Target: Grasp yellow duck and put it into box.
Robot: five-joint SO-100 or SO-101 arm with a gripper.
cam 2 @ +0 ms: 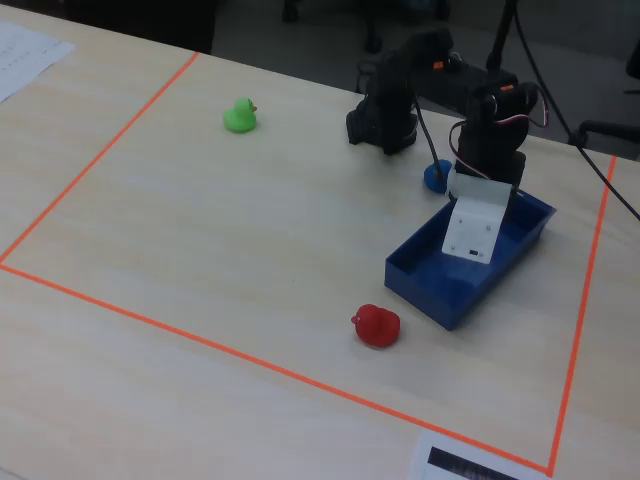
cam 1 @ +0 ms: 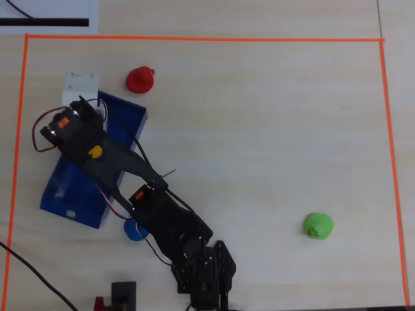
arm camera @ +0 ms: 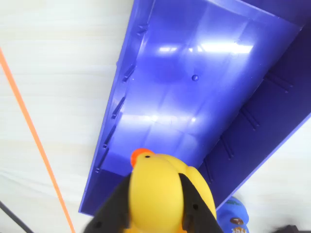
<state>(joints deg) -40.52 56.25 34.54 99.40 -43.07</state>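
My gripper [arm camera: 155, 187] is shut on the yellow duck [arm camera: 163, 194]. Its black fingers [arm camera: 119, 204] press both sides of the duck, whose orange beak points forward. I hold the duck above the middle of the dark-blue box [arm camera: 194, 97], whose floor is bare. In the overhead view the arm lies across the box [cam 1: 68, 201], and only a small yellow patch of the duck [cam 1: 95, 151] shows among the black arm parts. In the fixed view a white bracket hangs over the box [cam 2: 440, 290] and hides the duck.
A red duck [cam 1: 140, 80] sits beyond the box's far end. A blue toy [cam 1: 135, 230] lies by the box's near corner, beside the arm. A green toy [cam 1: 318, 225] sits far right. Orange tape [cam 1: 194, 39] frames the work area.
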